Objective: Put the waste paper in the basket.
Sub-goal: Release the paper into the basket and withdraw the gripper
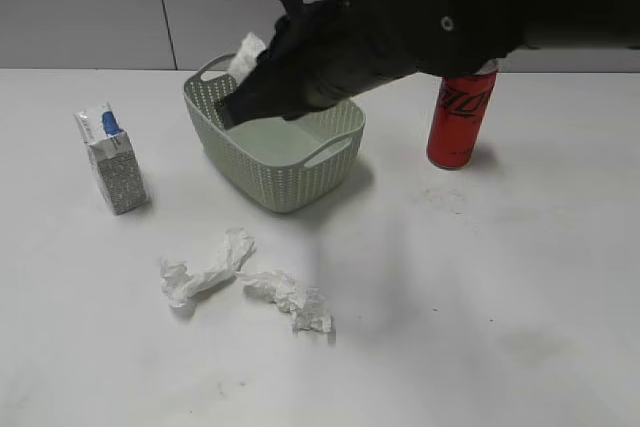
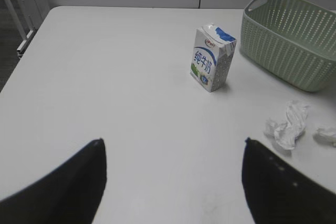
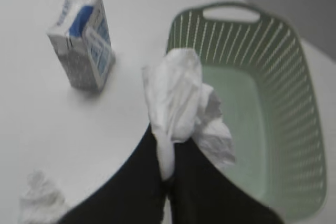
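My right gripper [image 3: 170,150] is shut on a piece of crumpled white waste paper [image 3: 181,103] and holds it above the near-left rim of the pale green woven basket [image 3: 294,103]. In the exterior view that paper [image 1: 247,55] shows above the basket's [image 1: 262,182] far left corner, with the right arm reaching across it. Two more crumpled papers [image 1: 205,272] [image 1: 292,297] lie on the table in front of the basket; one also shows in the left wrist view [image 2: 287,127]. My left gripper [image 2: 173,153] is open and empty over bare table.
A small white and blue milk carton [image 1: 112,159] stands left of the basket; it also shows in the left wrist view [image 2: 211,59] and the right wrist view [image 3: 84,40]. A red soda can [image 1: 460,117] stands to the basket's right.
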{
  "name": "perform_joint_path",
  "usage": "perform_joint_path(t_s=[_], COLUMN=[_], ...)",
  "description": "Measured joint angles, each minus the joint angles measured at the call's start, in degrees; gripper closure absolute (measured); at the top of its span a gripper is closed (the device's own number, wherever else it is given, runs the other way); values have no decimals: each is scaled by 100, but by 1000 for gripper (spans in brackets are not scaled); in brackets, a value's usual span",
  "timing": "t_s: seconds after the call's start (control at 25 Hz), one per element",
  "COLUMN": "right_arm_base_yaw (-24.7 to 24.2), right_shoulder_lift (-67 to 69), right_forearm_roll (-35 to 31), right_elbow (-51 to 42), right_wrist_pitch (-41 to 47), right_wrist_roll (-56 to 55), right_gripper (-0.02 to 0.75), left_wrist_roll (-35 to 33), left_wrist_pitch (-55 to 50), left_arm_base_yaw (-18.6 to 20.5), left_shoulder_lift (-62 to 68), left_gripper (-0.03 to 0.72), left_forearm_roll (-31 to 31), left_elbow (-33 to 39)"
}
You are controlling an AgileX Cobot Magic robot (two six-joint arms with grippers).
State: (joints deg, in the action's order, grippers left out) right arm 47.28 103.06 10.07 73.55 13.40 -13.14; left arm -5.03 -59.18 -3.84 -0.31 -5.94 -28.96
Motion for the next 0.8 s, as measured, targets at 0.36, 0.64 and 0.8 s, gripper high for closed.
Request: perform_joint_path(t_s=[0.36, 0.64, 0.8], right_arm_base_yaw=[-518, -934, -934], right_shoulder_lift=[920, 1421, 1435], right_forearm_roll=[896, -113, -162], right_elbow=[4, -1, -1], right_wrist_pitch=[-2036, -2181, -2278], right_wrist_roll=[0, -5, -5], right_gripper=[745, 585, 272], left_wrist_roll=[0, 0, 0], left_wrist_pitch=[0, 0, 0], left_arm_base_yaw=[0, 0, 0], left_shoulder_lift=[0, 0, 0], left_gripper=[96, 96, 96], left_forearm_roll=[0, 0, 0], left_elbow=[0, 0, 0])
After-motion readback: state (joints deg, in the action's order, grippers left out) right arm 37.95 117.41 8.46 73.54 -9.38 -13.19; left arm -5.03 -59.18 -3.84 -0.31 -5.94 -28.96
